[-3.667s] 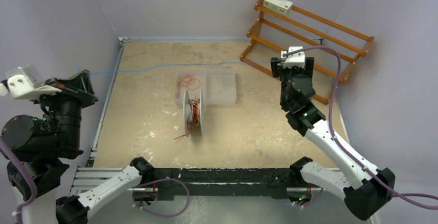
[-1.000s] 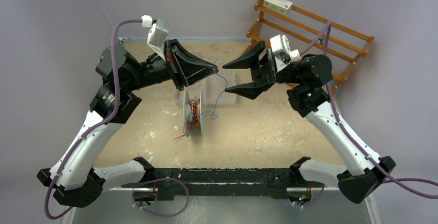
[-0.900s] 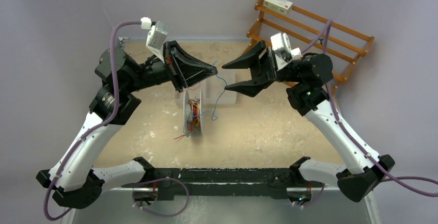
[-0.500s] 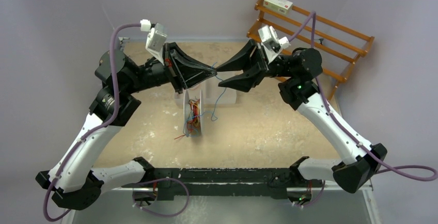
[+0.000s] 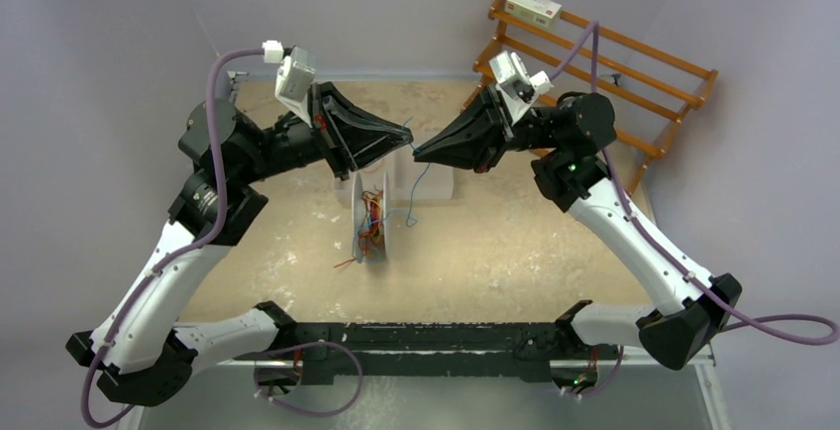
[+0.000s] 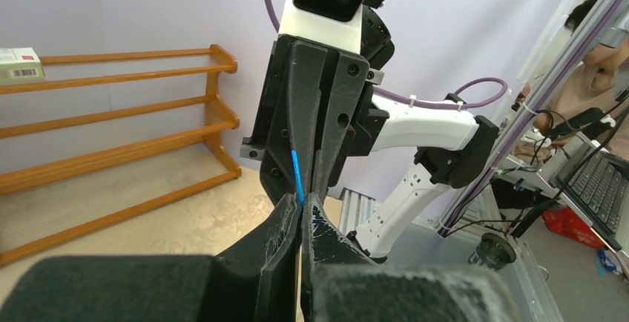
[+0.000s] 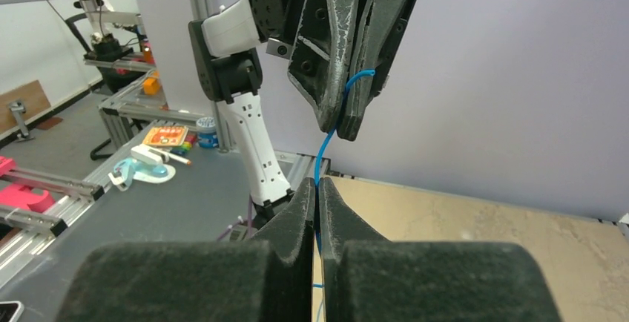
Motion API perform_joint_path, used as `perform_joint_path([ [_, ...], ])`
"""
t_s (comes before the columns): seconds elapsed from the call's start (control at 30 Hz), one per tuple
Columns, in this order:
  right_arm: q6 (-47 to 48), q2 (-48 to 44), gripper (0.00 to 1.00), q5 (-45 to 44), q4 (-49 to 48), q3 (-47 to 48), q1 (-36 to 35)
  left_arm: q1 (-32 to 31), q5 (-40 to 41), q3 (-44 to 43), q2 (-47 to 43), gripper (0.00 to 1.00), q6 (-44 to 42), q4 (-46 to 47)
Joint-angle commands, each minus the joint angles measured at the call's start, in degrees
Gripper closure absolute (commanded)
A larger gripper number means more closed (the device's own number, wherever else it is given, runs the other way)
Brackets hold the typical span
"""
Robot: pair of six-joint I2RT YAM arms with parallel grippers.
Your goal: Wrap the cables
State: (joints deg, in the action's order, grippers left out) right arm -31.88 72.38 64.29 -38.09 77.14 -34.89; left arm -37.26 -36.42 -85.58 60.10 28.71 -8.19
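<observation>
Above the table my left gripper and right gripper meet tip to tip, both shut on the thin blue cable. Its free part hangs down toward the table. In the left wrist view the blue cable runs from my left gripper up between the right fingers. The right wrist view shows the same strand spanning the short gap from my right gripper to the left fingertips. Below stands a white spool with red-orange cables bundled in it.
A clear plastic tray lies behind the spool. One loose red strand lies on the table in front of the spool. A wooden rack with a small box stands at the back right.
My right gripper swung left to the left gripper's tip and shut on the blue cable. The left gripper stayed shut on it and moved right to the middle.
</observation>
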Motion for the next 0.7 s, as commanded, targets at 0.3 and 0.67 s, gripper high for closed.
perform_joint_path([
  [0.3,15.4,-5.6,1.00,-16.3,21.6,11.0,-0.3,0.1,10.2,1.2,-5.2,0.43,-3.9,-3.6],
  [0.67,30.3,-10.7,1.00,-50.5,41.5,28.9,-0.3,0.1,25.5,11.2,-19.3,0.31,-1.4,-9.7],
])
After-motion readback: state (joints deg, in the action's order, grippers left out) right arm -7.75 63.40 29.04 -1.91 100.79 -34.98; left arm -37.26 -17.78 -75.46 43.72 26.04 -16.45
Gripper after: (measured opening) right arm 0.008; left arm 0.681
